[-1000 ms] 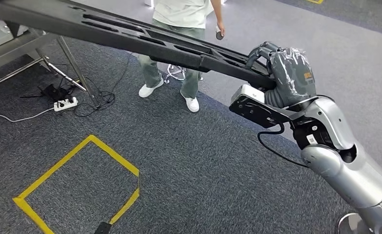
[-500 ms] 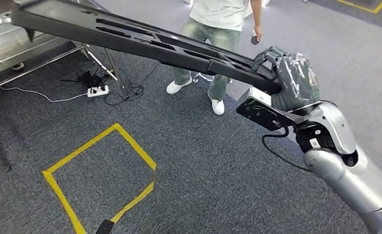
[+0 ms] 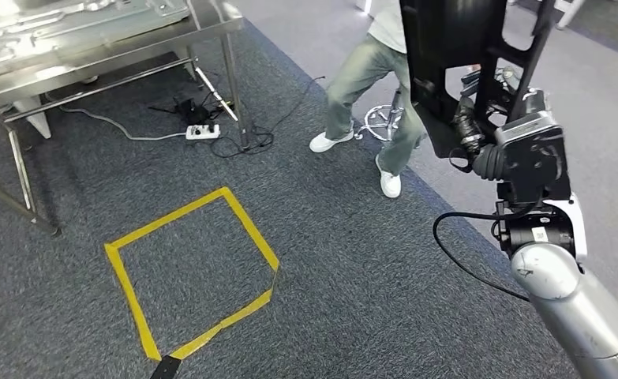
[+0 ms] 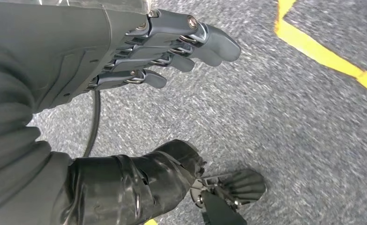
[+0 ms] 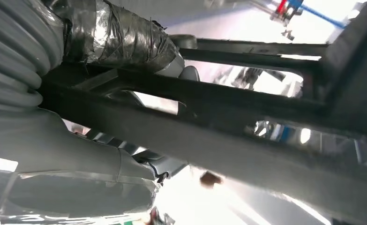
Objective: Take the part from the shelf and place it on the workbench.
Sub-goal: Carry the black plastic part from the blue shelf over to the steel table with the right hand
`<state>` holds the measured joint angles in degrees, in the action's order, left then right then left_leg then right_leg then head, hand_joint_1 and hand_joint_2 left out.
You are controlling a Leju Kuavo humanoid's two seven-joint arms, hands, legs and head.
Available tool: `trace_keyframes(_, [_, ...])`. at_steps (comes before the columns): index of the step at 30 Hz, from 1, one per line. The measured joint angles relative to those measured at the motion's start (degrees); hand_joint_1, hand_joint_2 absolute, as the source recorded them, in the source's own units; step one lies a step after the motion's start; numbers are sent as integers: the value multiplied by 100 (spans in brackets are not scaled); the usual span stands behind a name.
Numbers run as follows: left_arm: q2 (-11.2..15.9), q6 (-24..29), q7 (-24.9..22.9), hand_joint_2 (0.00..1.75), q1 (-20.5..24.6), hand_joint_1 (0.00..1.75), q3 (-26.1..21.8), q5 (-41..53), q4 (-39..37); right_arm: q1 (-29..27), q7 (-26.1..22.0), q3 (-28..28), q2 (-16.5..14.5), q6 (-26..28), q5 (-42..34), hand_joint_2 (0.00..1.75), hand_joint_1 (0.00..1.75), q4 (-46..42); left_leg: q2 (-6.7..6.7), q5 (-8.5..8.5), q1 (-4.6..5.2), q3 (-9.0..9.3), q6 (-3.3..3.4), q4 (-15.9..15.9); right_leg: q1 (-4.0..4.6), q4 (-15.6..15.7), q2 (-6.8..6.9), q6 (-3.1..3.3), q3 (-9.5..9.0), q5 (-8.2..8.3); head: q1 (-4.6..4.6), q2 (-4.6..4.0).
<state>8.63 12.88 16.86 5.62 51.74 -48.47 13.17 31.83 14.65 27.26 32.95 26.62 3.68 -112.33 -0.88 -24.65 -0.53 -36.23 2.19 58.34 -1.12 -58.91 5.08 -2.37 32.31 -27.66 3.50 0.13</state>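
The part (image 3: pixel 447 55) is a long black piece, flat and frame-like, with slotted cutouts along it. In the head view it's seen nearly end-on, standing steeply upward at the upper right and running off the top of the frame. It's carried in the air, well clear of the worktop (image 3: pixel 100 39). It's gripped near its lower end by the right hand (image 3: pixel 479 130), mostly tucked behind the part there. From the right wrist camera the right hand's thumb and fingers are seen wrapped around one black rail of the part (image 5: pixel 247 126), with bright light showing through the openings.

The left hand (image 4: pixel 139 61) is seen from its own wrist camera, hanging over the carpet (image 4: pixel 284 117), fingers straight and lying side by side, thumb apart from them, nothing held.

The floor is covered in dark grey carpet (image 3: pixel 337 260). One square outline of yellow tape (image 3: pixel 191 268) is stuck on it. One shiny metal worktop stands at the upper left, sheet-metal pieces lying on top, too blurry to be counted. Under it one white power strip (image 3: pixel 203 132) lies among some dark cables. One person (image 3: pixel 368 87) in grey-green trousers and two white shoes stands just beyond the part, beside one stool base (image 3: pixel 384 122).
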Motion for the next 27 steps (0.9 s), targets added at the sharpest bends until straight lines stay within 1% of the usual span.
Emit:
trace_keyframes(1, [1, 1, 1, 175, 6, 0, 0, 1, 0, -40, -52, -38, -10, 59, -139, 175, 175, -4, 54, 6, -12, 22, 34, -18, -17, -207, -148, -17, 88, -130, -10, 0])
trace_keyframes(2, [0, 2, 1, 175, 16, 0, 0, 1, 1, -84, -112, -74, -20, 129, -285, 175, 175, -6, 111, 9, -14, 34, 56, -26, -25, -536, -308, -22, 248, -300, -19, 0])
trace_keyframes(3, [-1, 2, -1, 175, 29, 0, 0, 1, 1, -133, -185, -110, -31, 216, -441, 175, 175, -8, 170, 7, -9, 36, 75, -26, -22, -946, -409, -21, 458, -481, -25, 0])
trace_keyframes(4, [-2, 1, -3, 175, 37, 0, 0, 1, 1, -187, -256, -145, -44, 303, -582, 175, 175, -8, 239, 4, -3, 36, 89, -23, -13, -1337, -455, -20, 673, -616, -32, 0])
trace_keyframes(5, [-3, 1, -5, 175, 37, 0, 0, -1, 1, -235, -313, -169, -58, 376, -686, 175, 175, -8, 310, 1, 4, 38, 94, -18, -6, -1587, -471, -16, 827, -656, -31, 0])
trace_keyframes(6, [-4, 1, -8, 175, 33, 0, 0, -2, 1, -272, -358, -188, -73, 434, -761, 175, 175, -8, 384, -3, 10, 41, 97, -11, -1, -1629, -481, -5, 886, -580, -31, 0])
trace_keyframes(7, [-4, 1, -10, 175, 30, 0, 0, -4, 1, -295, -387, -206, -89, 473, -802, 175, 175, -8, 459, -7, 12, 46, 94, 1, 2, -1444, -498, 12, 834, -400, -31, 0])
trace_keyframes(8, [-4, 1, -12, 175, 29, 0, 0, -5, 1, -307, -409, -231, -104, 507, -825, 175, 175, -8, 532, -13, 13, 51, 85, 14, 2, -1079, -559, 36, 689, -158, -31, 0])
trace_keyframes(9, [-5, 2, -15, 175, 31, 0, 0, -5, 1, -318, -423, -257, -118, 534, -843, 175, 175, -7, 597, -21, 10, 53, 75, 27, 0, -679, -672, 62, 527, 51, -33, 0])
trace_keyframes(10, [-10, 2, -20, 175, 36, 0, 0, -5, 1, -342, -433, -283, -131, 571, -855, 175, 175, -5, 658, -25, 7, 35, 59, 41, -14, -347, -867, 88, 392, 178, -31, 0])
trace_keyframes(11, [-14, 2, -31, 175, 42, 0, 0, -5, 1, -373, -440, -304, -140, 615, -866, 175, 175, -7, 718, -21, -4, -1, 34, 52, -22, -132, -1021, 103, 310, 236, -34, 0])
trace_keyframes(12, [-17, 2, -43, 175, 42, 0, 0, -5, 1, -407, -446, -317, -146, 655, -874, 175, 175, -9, 780, -10, -25, -42, 2, 58, -24, -49, -1118, 112, 285, 227, -36, 0])
trace_keyframes(13, [-19, 3, -55, 175, 39, 0, 0, -6, 1, -436, -453, -327, -152, 693, -878, 175, 175, -11, 853, 5, -43, -80, -39, 52, -22, -25, -1152, 121, 276, 213, -37, 0])
trace_keyframes(14, [-11, 4, -65, 175, 32, 0, 0, -7, 0, -452, -462, -333, -156, 719, -879, 175, 175, -15, 923, 21, -52, -96, -84, 37, -27, 0, -1076, 135, 261, 222, -43, 0])
trace_keyframes(15, [-13, 5, -72, 175, 19, 0, 0, -6, -1, -462, -473, -338, -161, 734, -879, 175, 175, -16, 892, 19, -51, -102, -119, 38, -37, 28, -1005, 159, 232, 230, -41, 0])
trace_keyframes(16, [-16, 5, -79, 175, 18, 0, 0, -6, -1, -480, -484, -344, -166, 745, -879, 175, 175, -17, 748, -29, -33, -134, -156, 104, -51, 62, -923, 187, 195, 236, -24, 0])
trace_keyframes(17, [-20, 6, -90, 175, 24, 0, 0, -5, -2, -500, -493, -356, -170, 754, -878, 175, 175, -18, 552, -129, -19, -216, -189, 276, -62, 96, -829, 215, 160, 241, -6, 0])
trace_keyframes(18, [-30, 5, -103, 175, 34, 0, 0, -5, -2, -523, -499, -373, -173, 758, -876, 175, 175, -19, 332, -277, -17, -353, -215, 556, -52, 108, -739, 235, 134, 237, 12, 0])
trace_keyframes(19, [-32, 6, -113, 175, 49, 0, 0, -4, -2, -553, -502, -392, -174, 761, -875, 175, 175, -19, 193, -454, -18, -544, -242, 930, -39, 109, -646, 253, 123, 224, 29, 0])
trace_keyframes(20, [-31, 7, -125, 175, 55, 0, 0, -3, -2, -578, -502, -408, -175, 762, -876, 175, 175, -19, 146, -588, -26, -725, -259, 1278, -27, 105, -556, 265, 120, 213, 31, 0])
trace_keyframes(21, [-31, 8, -133, 175, 53, 0, 0, -1, -2, -608, -502, -418, -178, 764, -883, 175, 175, -19, 132, -644, -29, -843, -268, 1504, -20, 101, -473, 271, 118, 203, 32, 0])
trace_keyframes(22, [-30, 8, -141, 175, 48, 0, 1, 3, -2, -641, -503, -424, -181, 768, -897, 175, 175, -19, 127, -594, -30, -849, -267, 1518, -12, 97, -408, 269, 115, 191, 33, 0])
trace_keyframes(23, [-29, 8, -148, 175, 43, 0, 1, 7, -2, -671, -505, -429, -186, 773, -915, 175, 175, -19, 125, -447, -28, -722, -255, 1292, -5, 93, -355, 261, 109, 181, 33, 0])
trace_keyframes(24, [-24, 8, -152, 175, 41, 0, 1, 10, -2, -693, -511, -436, -191, 777, -935, 175, 175, -19, 120, -260, -23, -497, -229, 899, 2, 88, -314, 249, 98, 168, 33, 0])
trace_keyframes(25, [-16, 8, -154, 175, 43, 0, 1, 13, -2, -707, -521, -445, -195, 780, -950, 175, 175, -19, 107, -130, -9, -263, -192, 499, 11, 87, -280, 234, 90, 155, 32, 0])
trace_keyframes(26, [-8, 7, -149, 175, 43, 0, 1, 15, -2, -712, -539, -462, -198, 781, -958, 175, 175, -19, 97, -48, 9, -89, -154, 197, 21, 84, -247, 215, 84, 146, 29, 0])
trace_keyframes(27, [-1, 7, -145, 175, 41, 0, 1, 19, -2, -716, -561, -482, -201, 781, -962, 175, 175, -19, 89, -26, 29, 10, -117, 31, 28, 84, -227, 193, 80, 140, 31, 0])
